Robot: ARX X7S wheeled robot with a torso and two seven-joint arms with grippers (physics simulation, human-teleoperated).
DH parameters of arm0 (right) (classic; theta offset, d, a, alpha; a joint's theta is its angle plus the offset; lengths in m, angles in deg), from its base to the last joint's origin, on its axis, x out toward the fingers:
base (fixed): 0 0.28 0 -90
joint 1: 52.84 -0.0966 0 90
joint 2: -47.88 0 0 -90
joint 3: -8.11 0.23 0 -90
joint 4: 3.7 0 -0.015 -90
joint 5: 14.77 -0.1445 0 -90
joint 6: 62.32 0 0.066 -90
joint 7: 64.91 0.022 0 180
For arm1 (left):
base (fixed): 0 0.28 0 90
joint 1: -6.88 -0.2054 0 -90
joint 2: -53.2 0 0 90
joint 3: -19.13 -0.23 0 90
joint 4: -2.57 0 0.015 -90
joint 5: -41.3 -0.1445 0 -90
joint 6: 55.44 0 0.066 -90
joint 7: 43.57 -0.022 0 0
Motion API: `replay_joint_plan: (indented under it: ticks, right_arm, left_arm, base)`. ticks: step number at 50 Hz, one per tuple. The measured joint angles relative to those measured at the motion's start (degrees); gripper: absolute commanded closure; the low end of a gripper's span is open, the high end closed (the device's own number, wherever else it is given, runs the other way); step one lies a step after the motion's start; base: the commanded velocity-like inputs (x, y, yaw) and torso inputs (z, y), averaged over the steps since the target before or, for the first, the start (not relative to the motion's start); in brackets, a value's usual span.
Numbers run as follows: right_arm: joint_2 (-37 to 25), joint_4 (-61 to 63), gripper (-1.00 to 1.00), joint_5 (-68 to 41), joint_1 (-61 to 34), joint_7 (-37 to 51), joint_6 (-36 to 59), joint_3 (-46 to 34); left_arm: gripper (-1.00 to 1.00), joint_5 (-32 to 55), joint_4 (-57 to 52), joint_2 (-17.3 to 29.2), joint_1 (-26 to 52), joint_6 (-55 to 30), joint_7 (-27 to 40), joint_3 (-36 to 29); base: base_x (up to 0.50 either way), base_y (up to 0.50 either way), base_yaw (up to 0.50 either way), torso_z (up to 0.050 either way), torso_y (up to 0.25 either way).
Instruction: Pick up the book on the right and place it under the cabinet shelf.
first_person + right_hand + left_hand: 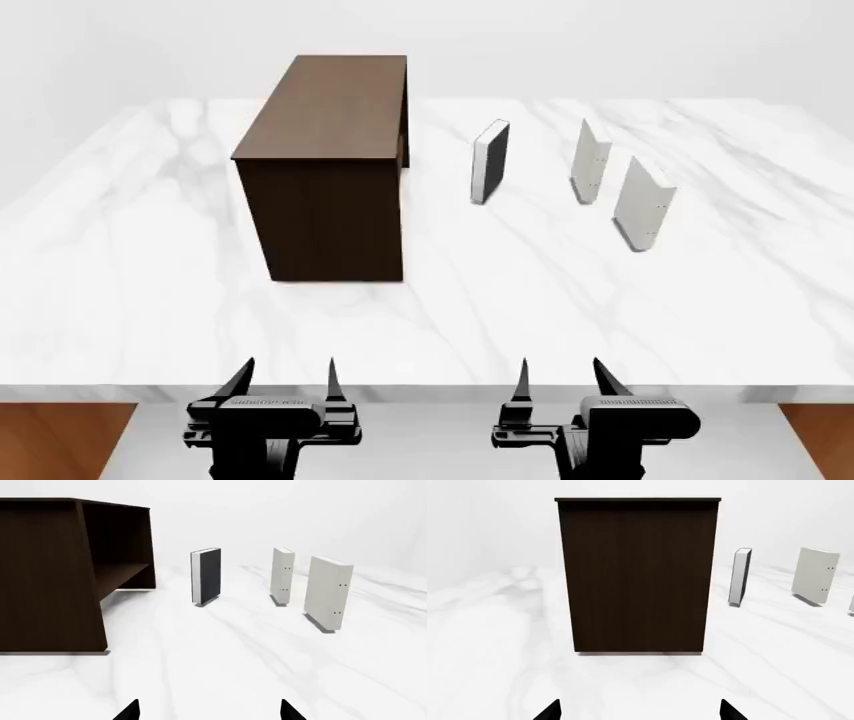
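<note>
The book (pixel 642 205), a thin pale hardcover with tiny dark dots near one edge, stands upright at the right of the marble table; it also shows in the right wrist view (pixel 328 593). The cabinet shelf (pixel 327 165), a tall dark brown box open on its right side with an inner shelf board (pixel 120 575), stands at the left. In the left wrist view I see its closed side (pixel 638 575). My left gripper (pixel 283 383) and right gripper (pixel 561 381) hang open and empty at the table's near edge, far from the book.
A black-covered book with white page edges (pixel 490 161) stands upright right of the cabinet. A second pale book (pixel 589 160) stands just behind the rightmost one. The white marble table (pixel 441 310) ends in a front edge just ahead of my grippers.
</note>
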Motion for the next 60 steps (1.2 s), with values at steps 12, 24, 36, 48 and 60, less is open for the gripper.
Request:
replay_joint_plan:
  ticks: [12, 24, 36, 48, 60]
  right_arm:
    - [-1.6, 6.56, -1.0, -0.88, -0.79, 1.5, 5.71, -1.99]
    - [-3.7, 17.53, -1.0, -2.21, -4.14, 2.59, 16.51, -3.27]
    - [-5.95, 24.45, -1.0, -3.42, -10.07, 3.01, 25.49, -3.68]
    - [-7.84, 29.84, -1.0, -4.27, -17.51, 3.48, 33.73, -3.37]
    - [-9.48, 34.09, -1.0, -5.41, -25.01, 3.75, 41.77, -2.28]
  left_arm:
    - [-1.0, 2.63, -7.51, 1.51, 1.59, -6.68, 1.55, -0.9]
    - [-1.0, 4.66, -18.08, 4.02, 6.04, -18.73, 3.45, -1.43]
    - [-1.0, 6.32, -25.0, 6.22, 13.06, -29.33, 4.69, -1.51]
    - [-1.0, 8.12, -30.46, 7.68, 22.59, -40.38, 5.29, -2.08]
    - [-1.0, 9.43, -33.6, 8.78, 32.17, -49.65, 5.66, -3.26]
  base:
    - [0.0, 0.0, 0.0, 0.0, 0.0]
    - [0.0, 0.0, 0.0, 0.0, 0.0]
    - [0.0, 0.0, 0.0, 0.0, 0.0]
    - [0.0, 0.0, 0.0, 0.0, 0.0]
    - [0.0, 0.0, 0.0, 0.0, 0.0]
